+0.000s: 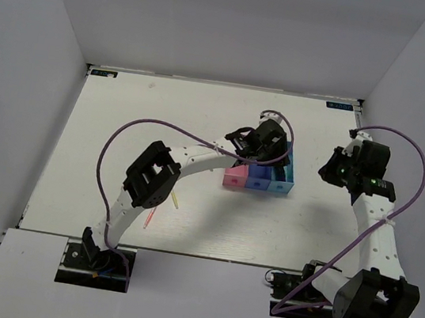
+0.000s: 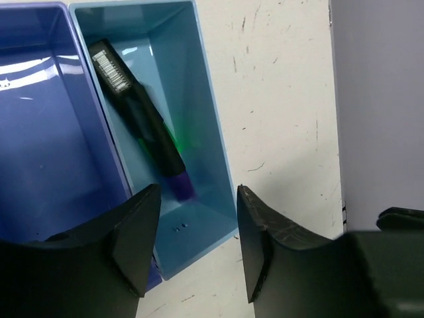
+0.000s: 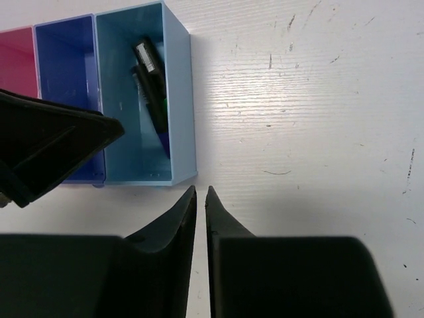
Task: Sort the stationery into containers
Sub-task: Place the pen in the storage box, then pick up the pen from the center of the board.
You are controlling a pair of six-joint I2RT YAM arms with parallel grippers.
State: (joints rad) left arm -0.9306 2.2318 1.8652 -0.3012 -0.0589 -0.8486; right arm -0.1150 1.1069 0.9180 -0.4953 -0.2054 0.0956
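Light blue bin (image 2: 207,132) holds 2 highlighters (image 2: 149,129), barcode label (image 2: 111,69) unreadable; left hand (image 2: 199,193) released, right hand (image 3: 201,189) clenched

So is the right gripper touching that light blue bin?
Apart. The top external view shows a strip of bare table between the right gripper and the light blue bin.

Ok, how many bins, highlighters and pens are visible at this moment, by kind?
Bins: 3, pink bin, dark blue bin, light blue bin
Highlighters: 2, green highlighter, purple highlighter
Pens: 2, yellow pen, pink-red pen
Total: 7
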